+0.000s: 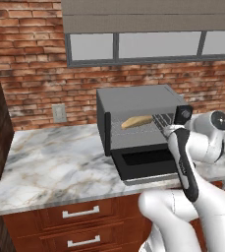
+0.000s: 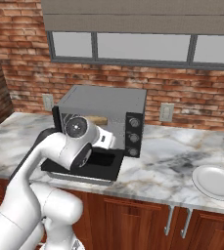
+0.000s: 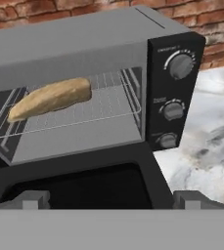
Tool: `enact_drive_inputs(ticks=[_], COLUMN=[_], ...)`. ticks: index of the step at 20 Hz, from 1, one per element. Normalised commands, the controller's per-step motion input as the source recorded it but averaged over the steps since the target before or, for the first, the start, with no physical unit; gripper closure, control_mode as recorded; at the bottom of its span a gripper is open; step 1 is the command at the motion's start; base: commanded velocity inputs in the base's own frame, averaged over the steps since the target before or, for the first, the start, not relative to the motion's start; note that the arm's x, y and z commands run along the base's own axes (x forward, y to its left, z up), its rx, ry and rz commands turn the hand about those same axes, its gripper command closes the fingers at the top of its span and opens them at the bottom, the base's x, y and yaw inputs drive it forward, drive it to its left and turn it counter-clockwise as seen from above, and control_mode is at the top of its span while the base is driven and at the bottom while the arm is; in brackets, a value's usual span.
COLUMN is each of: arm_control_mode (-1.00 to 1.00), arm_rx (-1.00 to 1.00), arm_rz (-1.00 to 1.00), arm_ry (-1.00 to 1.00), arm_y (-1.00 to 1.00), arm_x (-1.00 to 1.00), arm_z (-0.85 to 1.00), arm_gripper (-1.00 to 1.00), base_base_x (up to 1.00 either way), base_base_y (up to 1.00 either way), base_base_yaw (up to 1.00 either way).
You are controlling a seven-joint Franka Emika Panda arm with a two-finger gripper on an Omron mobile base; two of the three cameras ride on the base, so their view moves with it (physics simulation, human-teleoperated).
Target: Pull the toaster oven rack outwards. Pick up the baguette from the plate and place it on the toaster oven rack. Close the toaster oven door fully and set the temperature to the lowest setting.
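The dark toaster oven (image 3: 74,44) stands on the counter with its door (image 3: 79,185) dropped open and lying flat in front. The silver wire rack (image 3: 91,114) sits inside the cavity. On its left part lies the tan baguette (image 3: 50,99), also visible in the left base view as the baguette (image 1: 136,121). Three round knobs (image 3: 181,66) run down the oven's right front. My gripper (image 3: 112,200) is open and holds nothing, hovering just above and in front of the open door, with one fingertip (image 3: 33,199) at each side. The white plate (image 2: 216,181) lies bare to the right.
The marble counter (image 1: 55,162) has free room left of the oven and between the oven and the plate. A brick wall with outlets (image 2: 166,112) and a window rise behind. Wooden drawers (image 1: 79,212) sit under the counter edge.
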Motion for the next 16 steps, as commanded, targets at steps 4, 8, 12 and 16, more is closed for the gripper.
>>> enact_drive_inputs(ticks=[4, 8, 12, 16], arm_control_mode=[-1.00, -1.00, -1.00, -1.00], arm_rx=[0.00, 0.00, 0.00, 0.00], arm_rz=[-0.01, 0.00, 0.00, 0.01], arm_ry=[-0.02, 0.00, -0.03, 0.00], arm_y=[-0.44, -0.37, -0.42, -0.40], arm_x=[-0.61, -0.41, -0.14, 0.00], arm_z=[0.00, 0.00, 0.00, -0.01], arm_gripper=[-1.00, -1.00, -1.00, -1.00], base_base_x=[0.00, 0.00, 0.00, 0.00], base_base_y=[0.00, 0.00, 0.00, 0.00], base_base_yaw=[0.00, 0.00, 0.00, 0.00])
